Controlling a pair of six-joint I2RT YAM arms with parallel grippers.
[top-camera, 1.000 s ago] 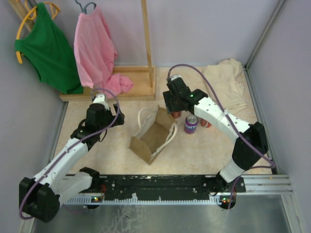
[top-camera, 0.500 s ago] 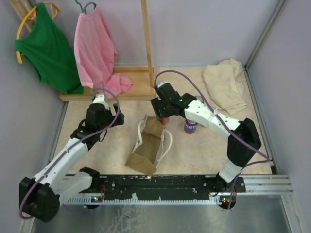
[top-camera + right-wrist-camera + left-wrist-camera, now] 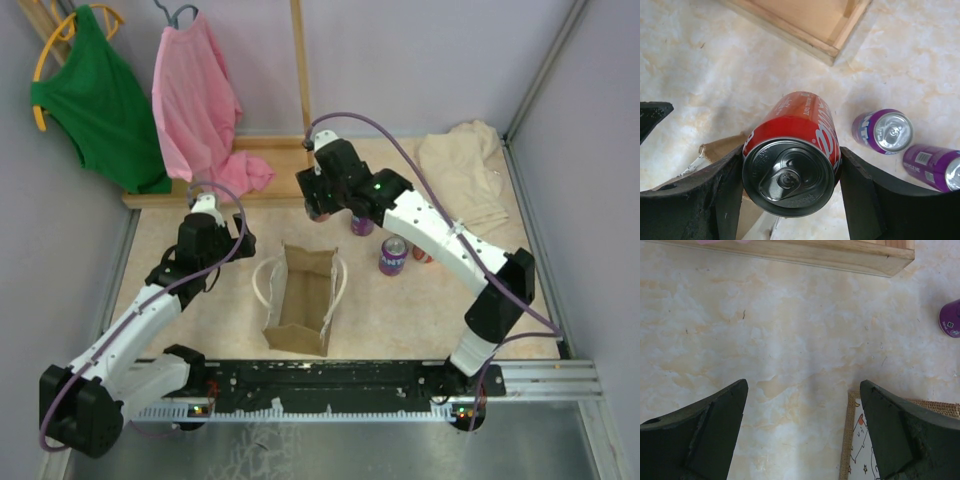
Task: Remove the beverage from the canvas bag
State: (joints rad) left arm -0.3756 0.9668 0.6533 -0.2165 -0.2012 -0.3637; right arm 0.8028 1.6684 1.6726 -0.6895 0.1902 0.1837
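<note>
Right wrist view has the right hand (image 3: 790, 175) clamped on the red aluminium soda can (image 3: 790, 125), held just beyond the tan boxy canvas bag (image 3: 300, 300) (left hand (image 3: 803, 385) gaping, empty), so I'd lower it upright onto the marbled desk (image 3: 400, 310) beside the purple cans (image 3: 883, 131) before letting go.

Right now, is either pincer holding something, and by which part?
The right pincer grips a red can by its sides, near the lid end. The left pincer is open and empty.
</note>
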